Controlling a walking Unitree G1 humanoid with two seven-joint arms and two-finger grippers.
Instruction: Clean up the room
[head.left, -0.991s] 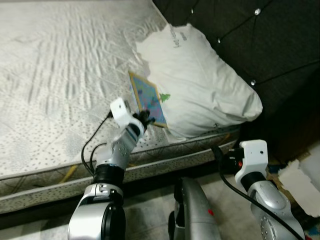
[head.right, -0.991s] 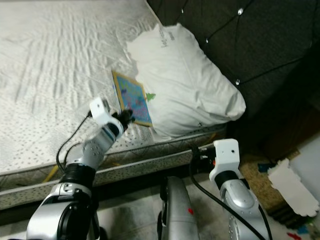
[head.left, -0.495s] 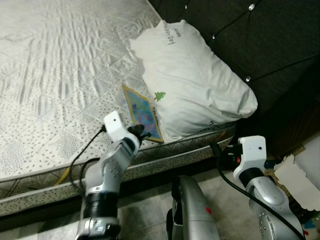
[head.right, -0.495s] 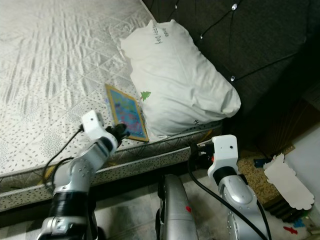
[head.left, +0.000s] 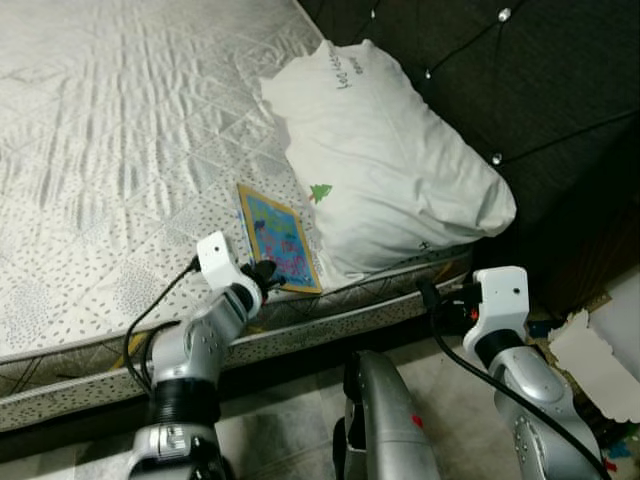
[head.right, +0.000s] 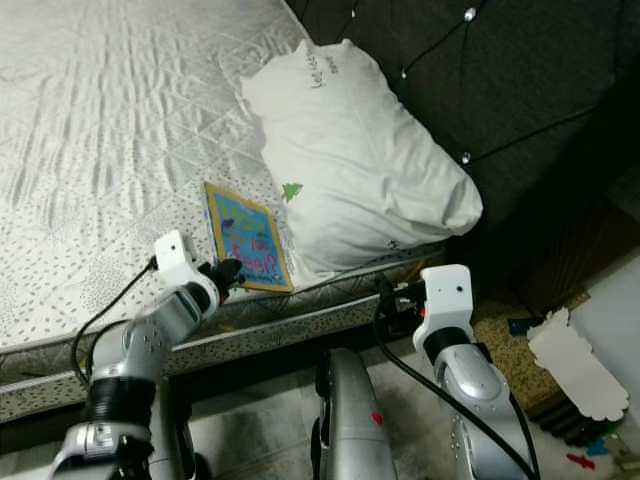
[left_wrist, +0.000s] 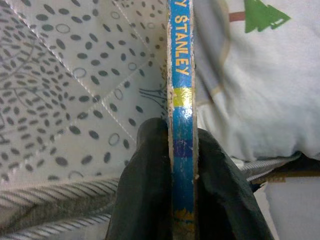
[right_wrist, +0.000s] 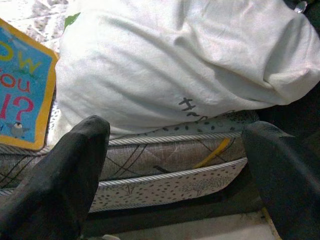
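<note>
Now the left gripper is clamped on the near edge of the book, both fingers pressed against its spine in the wrist view. Compared with a second ago, the arm has drawn back toward the mattress edge and the book has come with it: it sat tucked against the pillow, and now lies just beside the pillow, nearer the mattress edge, with more of its cover showing. Likely the grip has held and the book is being slid along the mattress, so the pick-up isn't done yet and lifting it is next. Right gripper hangs wide open and idle below the pillow, off the mattress edge.
</note>
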